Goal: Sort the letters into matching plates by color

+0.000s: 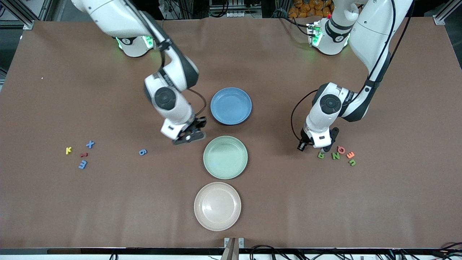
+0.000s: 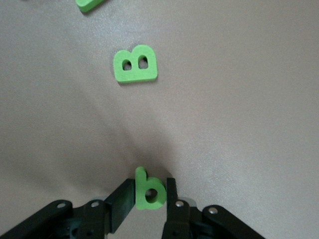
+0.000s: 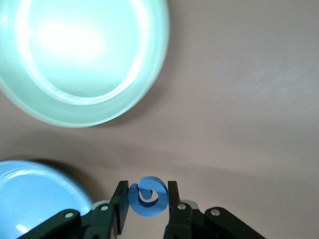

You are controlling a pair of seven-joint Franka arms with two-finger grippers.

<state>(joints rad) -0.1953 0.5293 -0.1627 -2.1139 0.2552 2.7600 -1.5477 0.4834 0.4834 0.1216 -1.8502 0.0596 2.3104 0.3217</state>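
My left gripper [image 1: 319,146] is down at the table by a cluster of letters at the left arm's end. It is shut on a small green letter b [image 2: 149,192], which lies flat between the fingers. A green letter B [image 2: 135,64] lies flat a little way off. My right gripper [image 1: 189,138] is shut on a curled blue letter [image 3: 148,197]. It hangs over bare table beside the blue plate [image 1: 231,105] and the mint green plate [image 1: 225,157]. Both plates hold nothing.
A cream plate [image 1: 217,206] sits nearest the front camera. By the left gripper lie green [image 1: 335,156], pink [image 1: 341,149] and orange [image 1: 350,155] letters. Toward the right arm's end lie a blue 6 [image 1: 143,152], a blue X [image 1: 90,144], a yellow K [image 1: 68,150] and a red letter [image 1: 83,155].
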